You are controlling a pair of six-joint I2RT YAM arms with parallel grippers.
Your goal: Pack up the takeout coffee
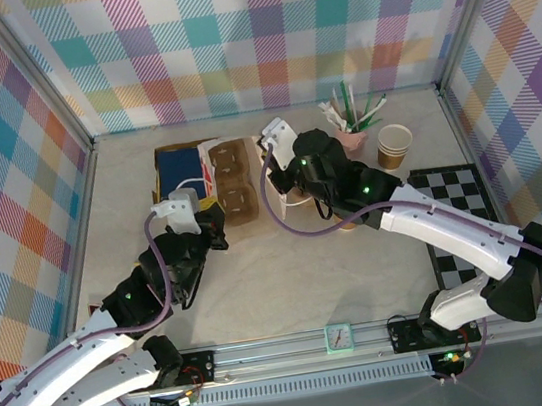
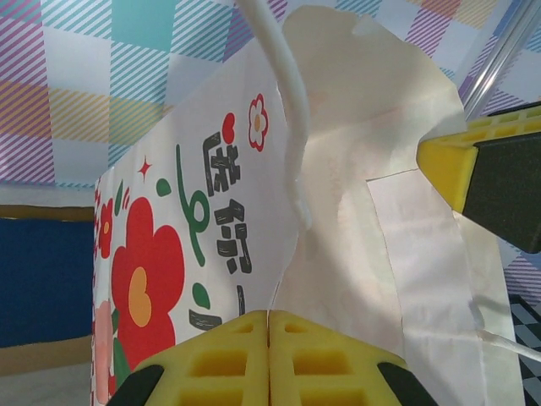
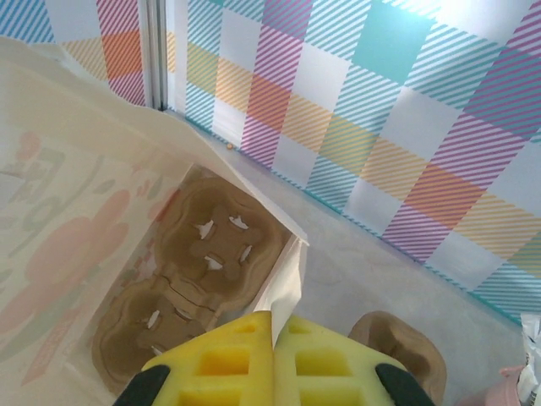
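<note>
White flowered paper bag (image 2: 169, 254) is the reference. At its left rim, the left gripper (image 2: 269, 355) has its pads pressed together, pinching the paper edge. Inside the bag lies the cup tray (image 3: 203, 245). At the right rim, the right gripper (image 3: 273, 355) pinches the paper likewise. The takeout coffee sits to the right of the bag. Judgement: pull both pinches evenly apart so the mouth gapes wide without tearing.

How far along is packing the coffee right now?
Done: the cup tray sits inside the open paper bag. In hand: the left gripper and right gripper each pinch the bag's rim. Left: the tray's visible sockets are bare, so the coffee still goes in.
</note>
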